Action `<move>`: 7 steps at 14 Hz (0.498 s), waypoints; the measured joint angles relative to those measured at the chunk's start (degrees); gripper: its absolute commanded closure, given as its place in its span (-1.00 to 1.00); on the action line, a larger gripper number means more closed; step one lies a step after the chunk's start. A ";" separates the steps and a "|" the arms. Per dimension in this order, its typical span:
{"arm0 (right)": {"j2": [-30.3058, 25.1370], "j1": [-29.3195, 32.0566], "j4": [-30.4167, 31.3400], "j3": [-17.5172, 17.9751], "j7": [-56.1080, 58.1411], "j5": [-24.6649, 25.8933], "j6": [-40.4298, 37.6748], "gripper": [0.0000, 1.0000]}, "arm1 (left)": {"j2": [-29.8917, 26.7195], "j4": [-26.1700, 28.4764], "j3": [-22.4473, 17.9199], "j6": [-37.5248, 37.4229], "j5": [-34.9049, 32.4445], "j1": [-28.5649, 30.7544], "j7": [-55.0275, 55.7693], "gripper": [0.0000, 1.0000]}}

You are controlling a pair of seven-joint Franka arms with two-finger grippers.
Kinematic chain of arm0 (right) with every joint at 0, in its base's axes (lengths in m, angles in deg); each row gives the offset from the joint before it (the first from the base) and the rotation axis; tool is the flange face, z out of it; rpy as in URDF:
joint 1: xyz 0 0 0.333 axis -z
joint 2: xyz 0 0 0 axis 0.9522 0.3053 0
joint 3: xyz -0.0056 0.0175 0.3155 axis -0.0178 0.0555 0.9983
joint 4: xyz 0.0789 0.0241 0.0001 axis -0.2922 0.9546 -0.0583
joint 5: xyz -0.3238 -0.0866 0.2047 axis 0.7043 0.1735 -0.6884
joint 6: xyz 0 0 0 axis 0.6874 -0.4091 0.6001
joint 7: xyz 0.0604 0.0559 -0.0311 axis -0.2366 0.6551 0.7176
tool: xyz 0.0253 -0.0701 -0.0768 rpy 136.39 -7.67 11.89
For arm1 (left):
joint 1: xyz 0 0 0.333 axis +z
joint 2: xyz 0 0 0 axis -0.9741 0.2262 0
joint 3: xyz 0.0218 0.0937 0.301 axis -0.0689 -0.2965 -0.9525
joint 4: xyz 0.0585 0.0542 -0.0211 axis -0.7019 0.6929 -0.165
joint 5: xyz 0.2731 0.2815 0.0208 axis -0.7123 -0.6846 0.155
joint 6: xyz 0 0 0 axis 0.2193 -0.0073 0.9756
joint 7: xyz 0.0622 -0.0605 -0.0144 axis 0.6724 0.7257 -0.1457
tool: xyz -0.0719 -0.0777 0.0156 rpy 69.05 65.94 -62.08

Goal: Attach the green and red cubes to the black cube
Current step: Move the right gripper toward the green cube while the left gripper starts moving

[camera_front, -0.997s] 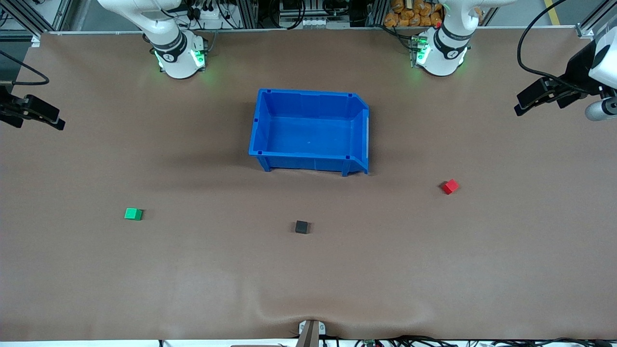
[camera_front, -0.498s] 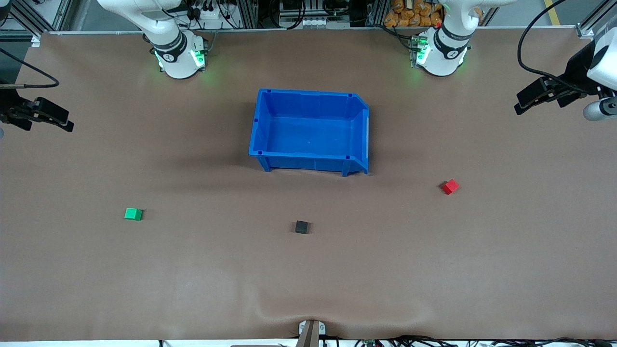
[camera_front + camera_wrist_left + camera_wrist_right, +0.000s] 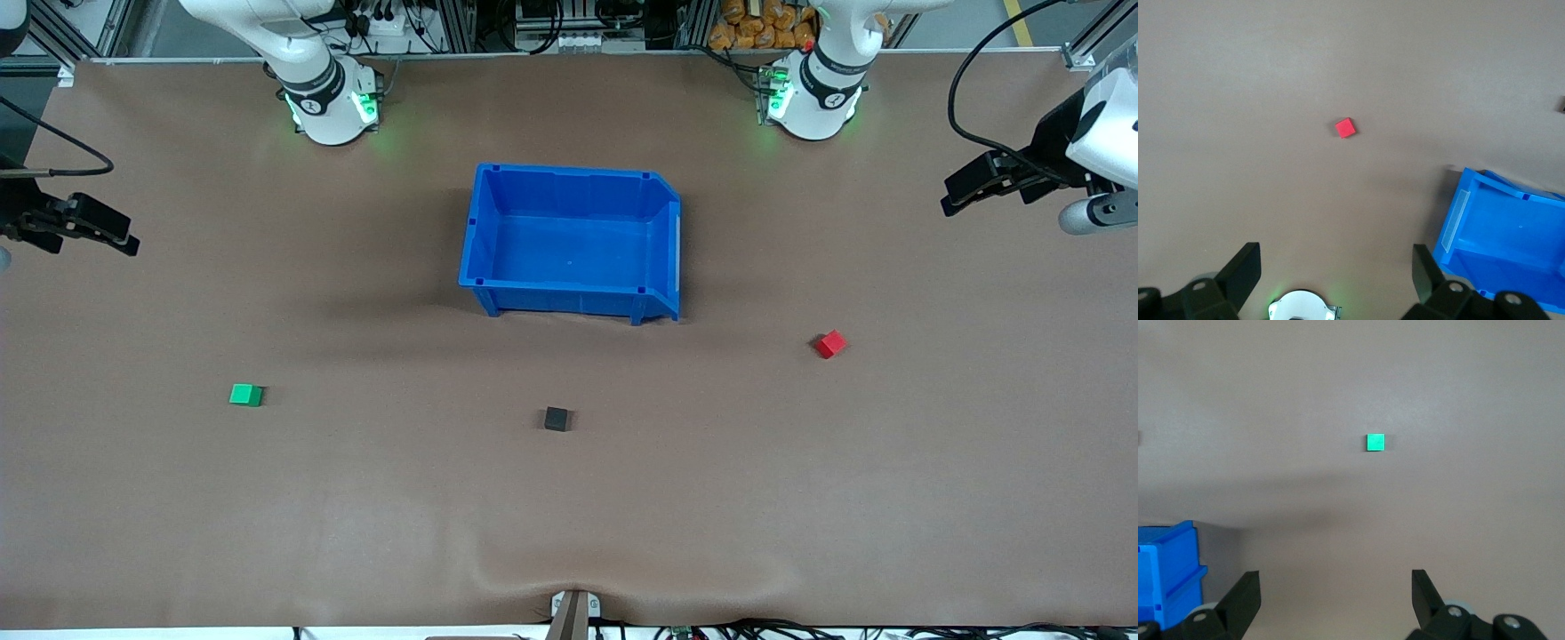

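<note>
The green cube (image 3: 246,395) lies on the table toward the right arm's end. The red cube (image 3: 830,344) lies toward the left arm's end. The black cube (image 3: 556,419) lies between them, nearer the front camera than the blue bin (image 3: 573,240). My left gripper (image 3: 953,200) hangs open and empty over the table's left-arm end; its wrist view shows the red cube (image 3: 1345,127) well away from the gripper (image 3: 1336,260). My right gripper (image 3: 124,242) hangs open and empty over the right-arm end; its wrist view shows the green cube (image 3: 1375,443) well away from the gripper (image 3: 1335,583).
The blue bin is empty and stands mid-table between the two arm bases; it also shows in the left wrist view (image 3: 1498,233) and the right wrist view (image 3: 1168,573). The brown table cover (image 3: 569,516) has a wrinkle at its front edge.
The right gripper has moved a little toward the middle of the table. The three cubes and the bin have not moved.
</note>
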 measured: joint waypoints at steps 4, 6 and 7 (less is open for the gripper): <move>0.28 0.16 -0.20 -0.13 0.00 -1.32 0.52 -1.00 | 0.29 0.22 0.31 -0.04 0.00 -0.47 0.00 -1.00; 0.58 0.17 -0.21 -0.14 0.00 -2.02 0.61 -1.00 | 0.50 0.23 0.31 -0.04 0.00 -0.34 0.00 -1.00; 0.79 0.16 -0.22 -0.13 0.00 -2.13 0.66 -1.00 | 0.63 0.23 0.30 -0.04 0.00 -0.30 0.00 -1.00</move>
